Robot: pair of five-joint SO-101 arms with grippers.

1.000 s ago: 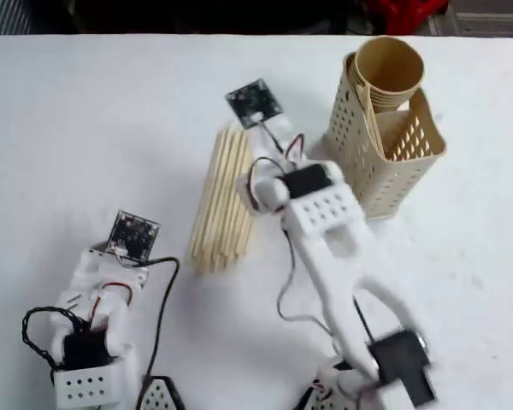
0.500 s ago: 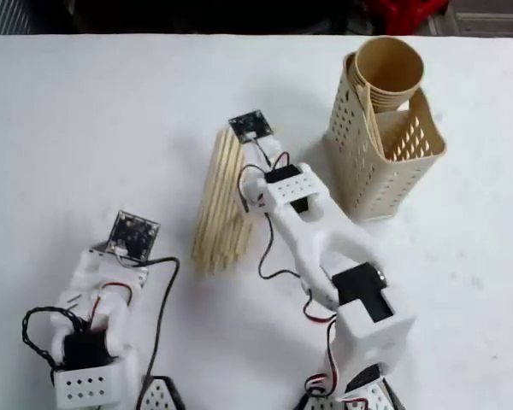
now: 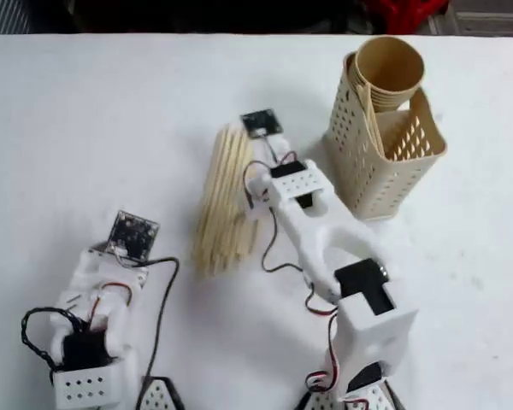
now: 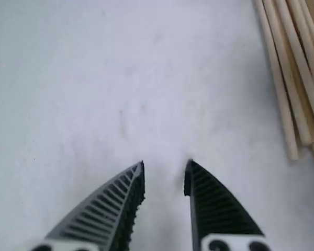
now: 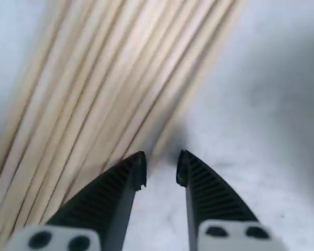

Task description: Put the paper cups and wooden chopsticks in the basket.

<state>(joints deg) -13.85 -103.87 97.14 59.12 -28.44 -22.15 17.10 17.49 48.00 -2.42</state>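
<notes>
Right arm pulled in over last second, brought right gripper (image 5: 161, 168) down at basket-side edge of chopsticks (image 3: 225, 201). Fingers narrowly apart, nothing held.
Chopsticks lay on table beside basket (image 3: 359, 184), cups (image 3: 392, 68) already in it. Grab likely next.
Left gripper (image 4: 165, 172) idle, fingers slightly apart.

No legible text, labels, brands, numbers or signs in any view (the small camera boards (image 3: 134, 236) on the wrists are too tiny to read for markings).
</notes>
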